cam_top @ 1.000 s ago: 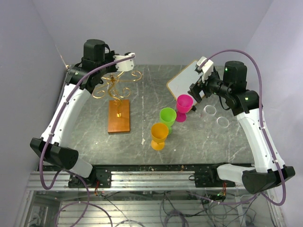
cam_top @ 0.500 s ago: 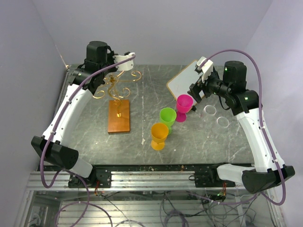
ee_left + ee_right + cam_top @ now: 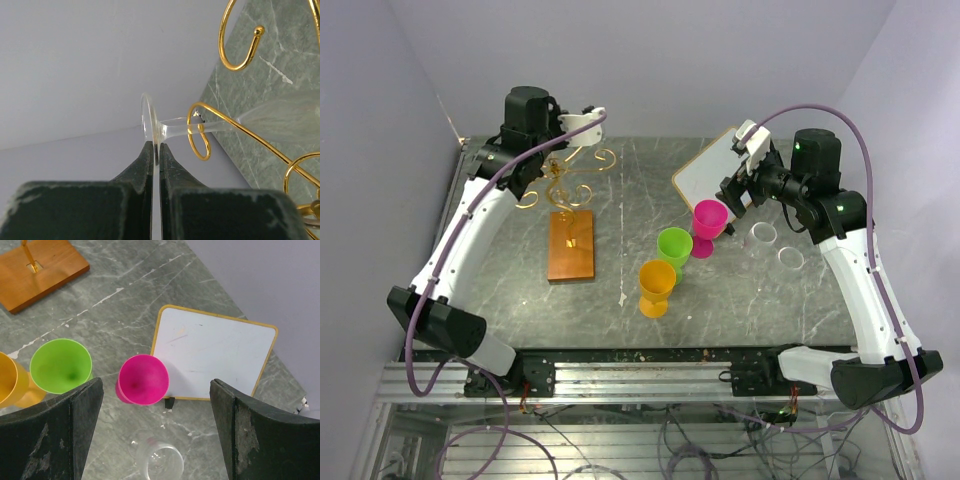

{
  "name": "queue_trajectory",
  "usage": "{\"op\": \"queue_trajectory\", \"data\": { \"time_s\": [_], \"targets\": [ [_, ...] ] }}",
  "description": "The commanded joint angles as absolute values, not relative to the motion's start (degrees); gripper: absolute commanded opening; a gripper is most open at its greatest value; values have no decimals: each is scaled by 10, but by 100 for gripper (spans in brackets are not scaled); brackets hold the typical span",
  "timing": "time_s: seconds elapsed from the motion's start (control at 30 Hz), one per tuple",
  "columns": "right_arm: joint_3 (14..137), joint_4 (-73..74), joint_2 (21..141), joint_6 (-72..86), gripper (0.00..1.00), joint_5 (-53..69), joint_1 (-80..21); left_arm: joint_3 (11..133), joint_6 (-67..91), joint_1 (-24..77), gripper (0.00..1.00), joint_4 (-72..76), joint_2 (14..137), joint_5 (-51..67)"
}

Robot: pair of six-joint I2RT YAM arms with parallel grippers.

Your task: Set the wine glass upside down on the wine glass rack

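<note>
My left gripper (image 3: 155, 145) is shut on the round foot of a clear wine glass (image 3: 150, 120), held on its side. The glass stem (image 3: 175, 129) runs through a loop of the gold wire rack (image 3: 200, 135), and the blurred bowl (image 3: 290, 120) lies beyond it. In the top view this gripper (image 3: 588, 119) hovers at the rack's top (image 3: 565, 172), above its wooden base (image 3: 570, 245). My right gripper (image 3: 740, 195) is open and empty, high over a pink cup (image 3: 142, 379) and another clear glass (image 3: 162, 462).
A green cup (image 3: 674, 245) and an orange cup (image 3: 656, 285) stand left of the pink cup (image 3: 709, 222). A small whiteboard (image 3: 705, 175) leans behind them. Two clear glasses (image 3: 764, 234) (image 3: 791, 256) stand at the right. The back wall is close behind the rack.
My left gripper has shifted slightly to the left with the glass, and the rack's top wires moved a little with it. The right arm has not moved.
</note>
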State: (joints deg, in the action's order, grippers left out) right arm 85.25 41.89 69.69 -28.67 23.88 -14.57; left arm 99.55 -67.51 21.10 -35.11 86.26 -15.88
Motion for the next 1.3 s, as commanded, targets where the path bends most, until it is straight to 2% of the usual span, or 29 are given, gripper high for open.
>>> {"op": "queue_trajectory", "data": {
  "time_s": [0.0, 0.27, 0.73, 1.27],
  "targets": [
    [856, 422, 695, -294, 88, 246, -143, 994, -673, 212, 7, -313, 872, -172],
    [854, 422, 696, -294, 88, 246, -142, 982, -669, 212, 7, -286, 873, -143],
    [853, 423, 696, -296, 88, 250, -142, 981, -658, 212, 7, -330, 868, -216],
    [849, 423, 693, -297, 88, 250, -141, 965, -649, 212, 7, -360, 837, -187]
  ]
}}
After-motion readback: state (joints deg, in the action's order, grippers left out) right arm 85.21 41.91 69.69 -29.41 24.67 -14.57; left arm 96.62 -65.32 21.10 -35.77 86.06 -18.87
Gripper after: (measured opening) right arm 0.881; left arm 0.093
